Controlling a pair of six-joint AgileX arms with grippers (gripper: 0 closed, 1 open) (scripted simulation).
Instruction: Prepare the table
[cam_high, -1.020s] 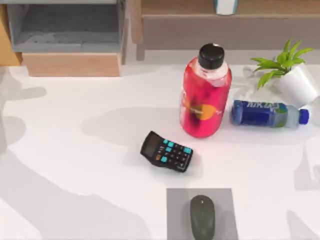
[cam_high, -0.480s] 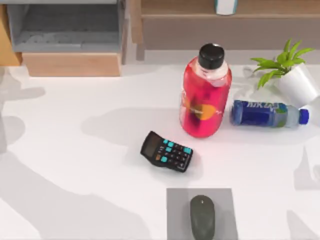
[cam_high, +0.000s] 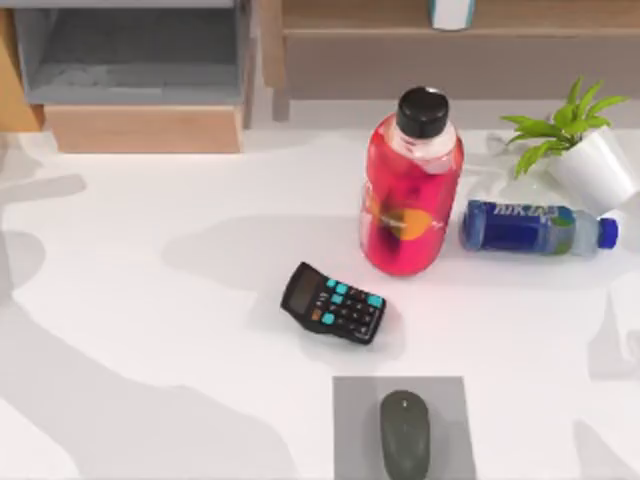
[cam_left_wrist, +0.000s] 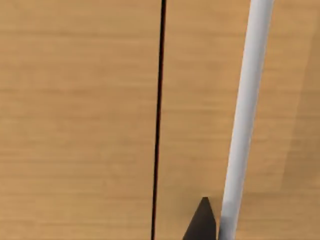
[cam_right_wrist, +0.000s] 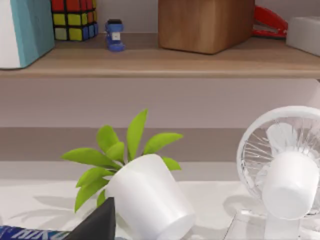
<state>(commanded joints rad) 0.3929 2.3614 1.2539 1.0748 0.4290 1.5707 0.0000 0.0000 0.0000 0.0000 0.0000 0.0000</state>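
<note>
1. You have a red bottle (cam_high: 411, 190) with a black cap standing just right of centre.
2. At its 3 o'clock a blue bottle (cam_high: 535, 227) lies on its side, cap pointing right.
3. At the blue bottle's 1 o'clock a potted plant (cam_high: 585, 148) in a white pot leans over; a white fan (cam_right_wrist: 282, 172) stands beside it.
4. A black calculator (cam_high: 333, 303) with teal keys lies at the red bottle's 7 o'clock.
5. At the calculator's 5 o'clock a dark mouse (cam_high: 404, 433) sits on a grey mat (cam_high: 352, 430).
6. At 12 o'clock runs a wooden shelf unit (cam_high: 140, 128); its upper board carries a puzzle cube (cam_right_wrist: 74, 19), a small blue figure (cam_right_wrist: 114, 35) and a wooden block (cam_right_wrist: 206, 24).
</note>
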